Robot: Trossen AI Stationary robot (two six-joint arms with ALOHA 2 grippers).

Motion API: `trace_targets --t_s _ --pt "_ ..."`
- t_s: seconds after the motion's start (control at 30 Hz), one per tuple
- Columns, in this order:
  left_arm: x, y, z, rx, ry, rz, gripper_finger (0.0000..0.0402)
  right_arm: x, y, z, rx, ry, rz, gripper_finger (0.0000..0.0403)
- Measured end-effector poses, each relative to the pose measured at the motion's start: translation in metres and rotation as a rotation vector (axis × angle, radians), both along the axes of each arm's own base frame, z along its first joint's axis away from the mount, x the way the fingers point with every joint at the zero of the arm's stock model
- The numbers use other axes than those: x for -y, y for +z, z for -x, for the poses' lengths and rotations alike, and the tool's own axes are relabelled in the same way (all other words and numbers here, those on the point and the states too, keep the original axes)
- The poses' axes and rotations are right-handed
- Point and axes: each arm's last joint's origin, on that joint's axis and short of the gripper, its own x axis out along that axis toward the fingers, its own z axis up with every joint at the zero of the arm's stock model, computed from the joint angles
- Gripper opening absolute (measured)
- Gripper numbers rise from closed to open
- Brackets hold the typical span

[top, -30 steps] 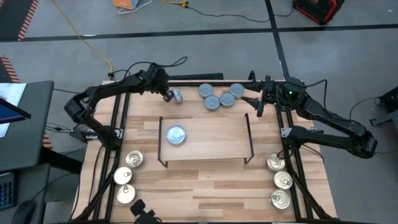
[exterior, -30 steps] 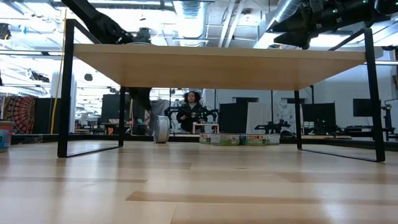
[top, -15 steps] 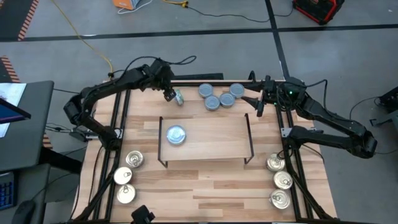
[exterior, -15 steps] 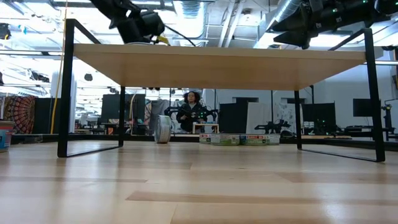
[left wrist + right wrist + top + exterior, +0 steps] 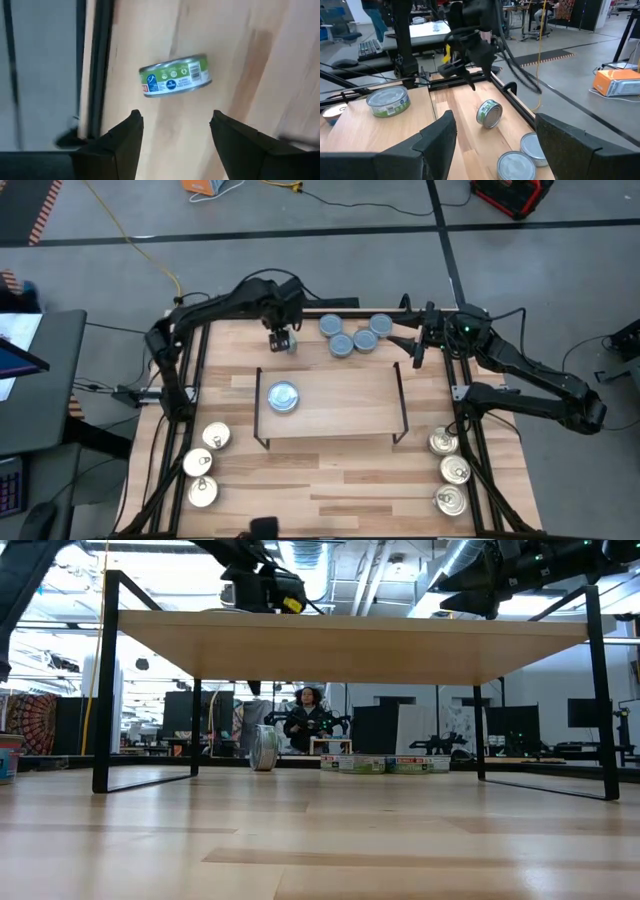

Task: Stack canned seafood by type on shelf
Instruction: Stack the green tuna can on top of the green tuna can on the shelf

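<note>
Canned seafood tin stands on edge on the worktop at the shelf's eleven o'clock; left tool hovers spread above, likely to regrasp; right tool waits spread.

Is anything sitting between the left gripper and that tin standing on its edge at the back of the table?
Nothing visible. The left gripper hangs open above the tin on its edge, with only bare tabletop around it. The nearest blue-grey tins lie off to one side, toward the right gripper.
</note>
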Motion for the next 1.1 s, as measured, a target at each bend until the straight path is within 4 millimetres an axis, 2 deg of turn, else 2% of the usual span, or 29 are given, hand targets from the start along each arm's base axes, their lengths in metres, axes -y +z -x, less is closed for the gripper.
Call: trace_targets --t_s 0.1,0.3,0.47,0.73,0.97,1.1 --pt "0.005 0.0 -0.009 -0.112 -0.207 -0.062 0.0216 0.0 -0.001 0.0 -0.008 0.001 0.003 0.0295" --pt "0.011 -0.004 -0.016 -0.284 -0.595 -0.145 0.0219 0.0 -0.001 0.0 -0.009 0.001 0.006 0.0295" --pt "0.012 -0.006 -0.016 -0.35 -0.655 -0.156 0.0236 0.0 -0.001 0.0 -0.009 0.001 0.005 0.0295" --pt "0.013 -0.007 -0.017 -0.332 -0.794 -0.12 0.0296 0.0 -0.001 0.0 -0.009 0.001 0.005 0.0295" --pt "0.008 -0.006 -0.024 -0.211 -0.907 -0.138 0.0302 0.0 -0.001 0.0 -0.007 0.0 -0.002 0.0295" --pt "0.001 -0.017 -0.024 -0.224 -0.877 -0.092 0.0302 0.0 -0.001 0.0 -0.007 0.001 -0.002 0.0295"
